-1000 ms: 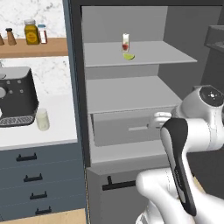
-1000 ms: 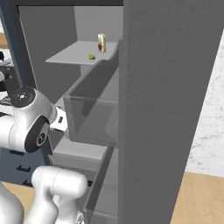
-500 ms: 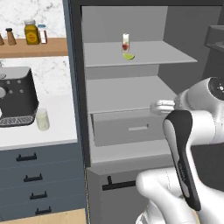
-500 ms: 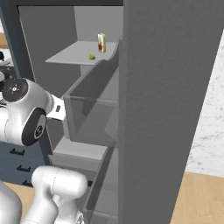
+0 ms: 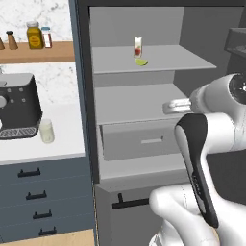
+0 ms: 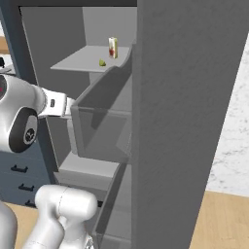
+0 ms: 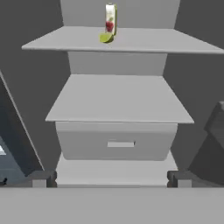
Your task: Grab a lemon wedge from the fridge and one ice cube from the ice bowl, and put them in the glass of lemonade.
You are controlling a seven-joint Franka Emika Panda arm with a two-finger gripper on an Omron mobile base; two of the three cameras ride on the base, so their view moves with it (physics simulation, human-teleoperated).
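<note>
The fridge (image 5: 144, 120) stands open, with pale grey shelves inside. The lemon wedge (image 5: 141, 62) (image 6: 102, 62) (image 7: 105, 38) lies on the upper shelf, right beside a small pale bottle with a red mark (image 5: 138, 47) (image 7: 110, 18). My gripper (image 7: 111, 179) is open and holds nothing. It faces the fridge interior at about the height of the middle shelf, well below and in front of the wedge. My hand (image 5: 173, 105) hovers in front of that middle shelf. The glass of lemonade (image 5: 46, 130) stands on the white counter to the left. The ice bowl and ice cube are out of view.
A closed fridge drawer (image 7: 117, 144) sits under the middle shelf. The open fridge door with its bins (image 6: 185, 121) stands close on the right. A black coffee machine (image 5: 17, 105) stands beside the glass, under a wooden shelf of jars (image 5: 36, 50). Dark drawers (image 5: 43, 192) are below the counter.
The arm has lifted the hand upward in front of the fridge, from drawer height to middle-shelf height. The wedge and bottle have not moved.
</note>
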